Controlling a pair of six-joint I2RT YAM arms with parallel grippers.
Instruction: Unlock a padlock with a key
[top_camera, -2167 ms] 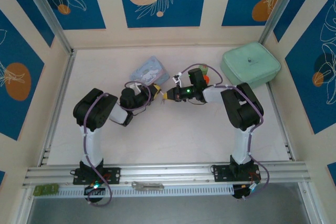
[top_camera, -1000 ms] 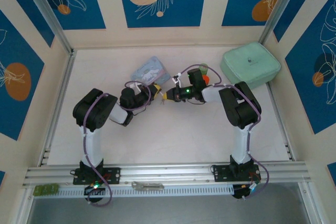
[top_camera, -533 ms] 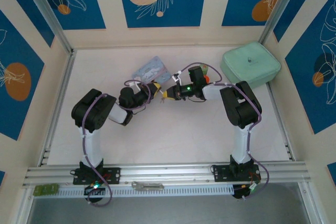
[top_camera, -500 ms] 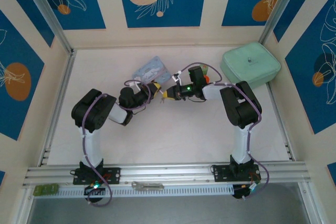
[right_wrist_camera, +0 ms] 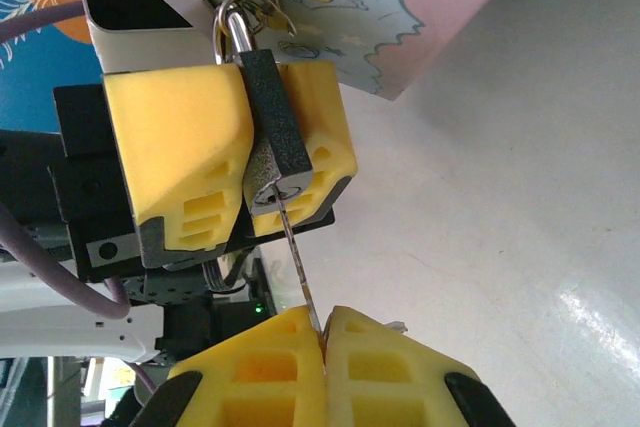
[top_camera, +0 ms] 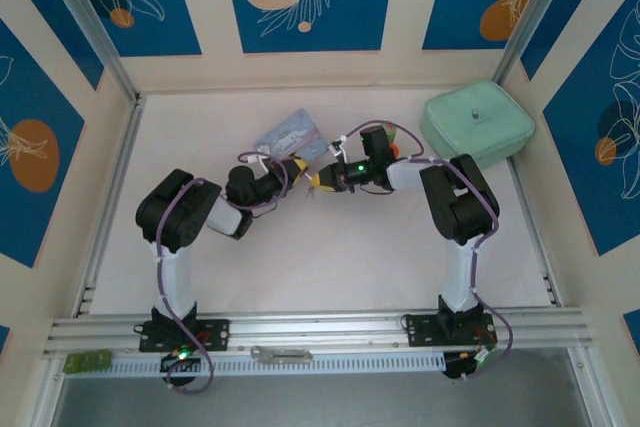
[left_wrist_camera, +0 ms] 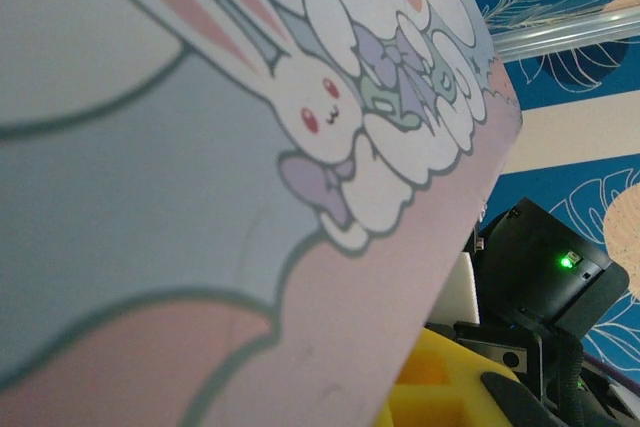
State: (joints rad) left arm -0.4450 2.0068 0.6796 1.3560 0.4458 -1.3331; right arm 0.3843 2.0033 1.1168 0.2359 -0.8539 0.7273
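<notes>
**A:** While the two arms are meeting over the middle of the table (top_camera: pixel 330 247), what is actually changing?

**B:** Very little. Compared with two seconds ago, both wrists are sitting slightly further toward 12 o'clock in the overhead view. The tin (top_camera: pixel 290 132) seems to be lying a touch shifted, as if the left gripper (top_camera: pixel 296 168) is nudging it.

**A:** Where is the padlock sitting?

**B:** In the right wrist view the padlock (right_wrist_camera: pixel 275 117) is being squeezed between the left gripper's yellow pads. Its shackle (right_wrist_camera: pixel 232 22) is pointing to 12 o'clock and its keyhole is facing 6. The tin is crowding in close behind, at about 1 o'clock.

**A:** And the key?

**B:** The key (right_wrist_camera: pixel 297 267) is standing with its thin blade reaching up to the keyhole. The right gripper (right_wrist_camera: pixel 325 337) is clenching its lower end at 6 o'clock, with the pads pressed together on it.

**A:** So what is that telling us?

**B:** Both grips are holding just as before, and the shackle is not showing as sprung. I am judging insertion as done or nearly done, with the turn as the step in hand. The right wrist should be twisting along the blade's line while the left is holding firm. If the arms keep drifting, the thin blade is risking a bend.
</notes>
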